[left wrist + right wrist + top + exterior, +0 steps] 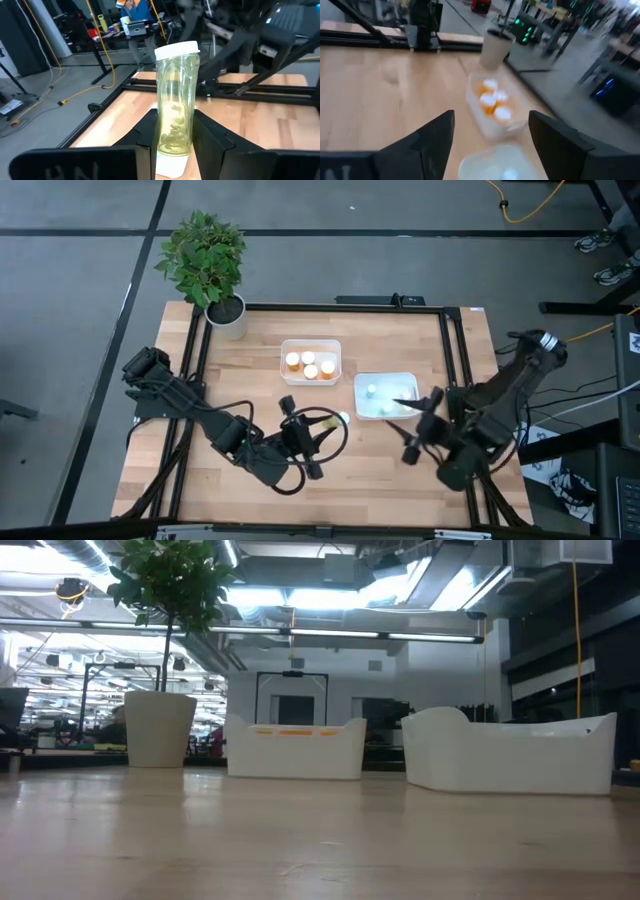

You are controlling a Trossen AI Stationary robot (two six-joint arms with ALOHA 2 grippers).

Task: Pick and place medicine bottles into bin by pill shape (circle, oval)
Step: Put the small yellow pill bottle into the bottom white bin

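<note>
My left gripper [175, 125] is shut on a clear, pale yellow-green medicine bottle [176, 95] with a white cap [177, 50]. In the high view the bottle [341, 418] is above the table's middle, just left of the right-hand bin, held by my left gripper [325, 422]. My right gripper [412, 425] stands open and holds nothing, beside that bin's near right corner. The far bin [311, 361] holds orange bottles with white caps [492, 102]. The right-hand bin [386, 395] holds pale teal bottles [371, 391]. My left gripper pinches the bottle's clear wall [167, 140], on the half away from the cap, between its two fingers [212, 137]. The fingers come nearly level from the table's left and lie along the bottle. The cap end sticks out past the fingertips. The bottle is clear of the table.
A potted plant [210, 265] stands at the far left corner. A black frame [330, 307] runs around the wooden top. In the low view both white bins [295, 748] [510, 752] stand far back, with bare wood in front. A person [137, 20] is in the room beyond.
</note>
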